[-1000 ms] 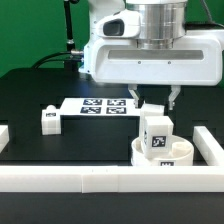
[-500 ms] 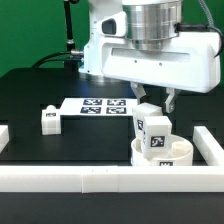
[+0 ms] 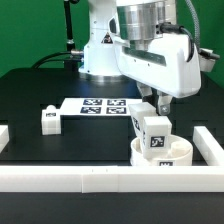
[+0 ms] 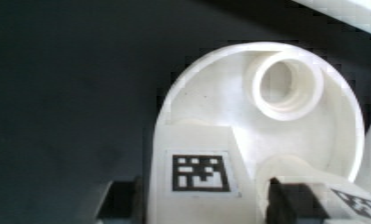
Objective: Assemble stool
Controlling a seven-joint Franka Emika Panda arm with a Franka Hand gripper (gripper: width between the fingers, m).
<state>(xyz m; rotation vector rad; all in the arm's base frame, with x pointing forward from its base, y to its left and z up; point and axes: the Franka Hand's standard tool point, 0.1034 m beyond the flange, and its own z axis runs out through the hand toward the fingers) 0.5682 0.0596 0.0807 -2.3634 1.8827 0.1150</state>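
Observation:
The round white stool seat point(image 3: 165, 157) lies at the front on the exterior view's right. One white tagged leg point(image 3: 153, 134) stands upright on it. A second leg point(image 3: 49, 120) lies on the black table on the exterior view's left. My gripper point(image 3: 157, 104) is tilted and holds a third leg beside the upright leg. In the wrist view the seat point(image 4: 208, 100) shows an open round socket point(image 4: 288, 85). The third leg point(image 4: 203, 170) sits between my dark fingers point(image 4: 132, 203). The gripper point(image 4: 208, 208) holds it.
The marker board point(image 3: 100, 106) lies flat behind the seat. Long white rails run along the front point(image 3: 70, 180) and the exterior view's right point(image 3: 210, 148), close to the seat. The arm's white base point(image 3: 100, 55) stands at the back.
My wrist has turned and tilted, and the gripper has stayed almost in place above the upright leg. The leg and seat have not moved.

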